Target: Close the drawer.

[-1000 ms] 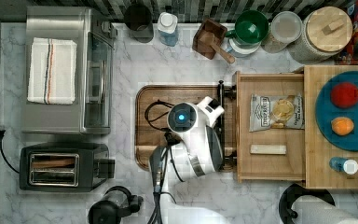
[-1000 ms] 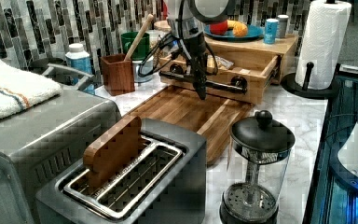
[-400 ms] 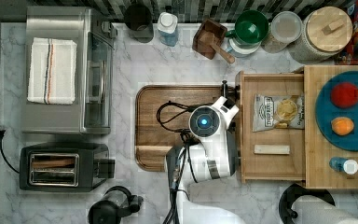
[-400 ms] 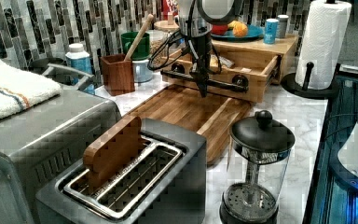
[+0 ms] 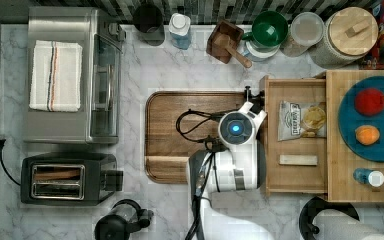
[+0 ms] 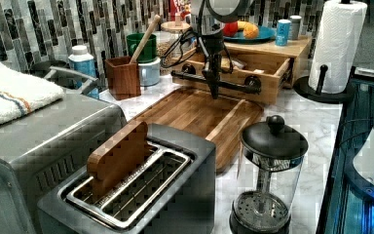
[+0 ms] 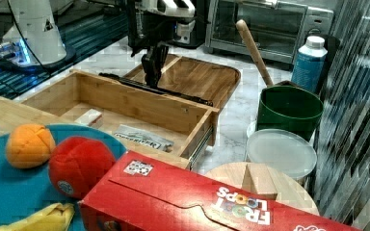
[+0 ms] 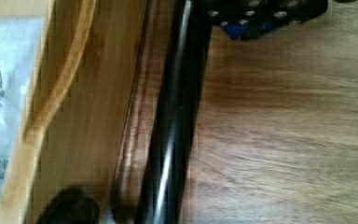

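Note:
The light-wood drawer stands partly pulled out from under the slab top, toward the top view's left. A snack bag and a small pale block lie inside. Along its front runs a black bar handle. My gripper points straight down, shut, and rests against that handle on the cutting-board side, with nothing between its fingers. From above, the wrist covers the fingertips.
The brown cutting board lies in front of the drawer. The slab top carries a blue plate of toy fruit. A utensil holder, a green cup and jars line the back. A French press and a toaster stand close by.
The arm has moved toward the top view's right, and the drawer has slid that way with it, further under the slab top. More of the cutting board shows.

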Robot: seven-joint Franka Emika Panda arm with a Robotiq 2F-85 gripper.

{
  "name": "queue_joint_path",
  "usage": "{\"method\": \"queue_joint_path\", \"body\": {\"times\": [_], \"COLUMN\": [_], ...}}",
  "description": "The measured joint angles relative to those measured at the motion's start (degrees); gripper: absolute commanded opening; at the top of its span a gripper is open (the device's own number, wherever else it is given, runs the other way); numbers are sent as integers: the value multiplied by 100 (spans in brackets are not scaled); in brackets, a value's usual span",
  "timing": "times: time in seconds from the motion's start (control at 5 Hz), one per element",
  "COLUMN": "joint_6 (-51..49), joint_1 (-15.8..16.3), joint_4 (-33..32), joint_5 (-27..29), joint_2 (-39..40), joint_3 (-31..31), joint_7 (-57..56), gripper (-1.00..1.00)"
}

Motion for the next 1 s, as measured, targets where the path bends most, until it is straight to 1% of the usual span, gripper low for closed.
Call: {"method": "queue_joint_path", "body": {"times": [0.2, 0.4, 0.6, 0.8, 1.0], "joint_6": [266, 453, 476, 448, 431], "joint_1": [-71, -177, -357, -647, -951], "joint_4": [157, 224, 403, 761, 1052], "joint_5": [80, 81, 81, 505, 717], "joint_2": [185, 261, 373, 613, 800], "joint_3": [-263, -550, -778, -878, -883], "joint_7": [-557, -848, -1329, -2034, -2498], "gripper": [-100, -100, -100, -100, -100]}}
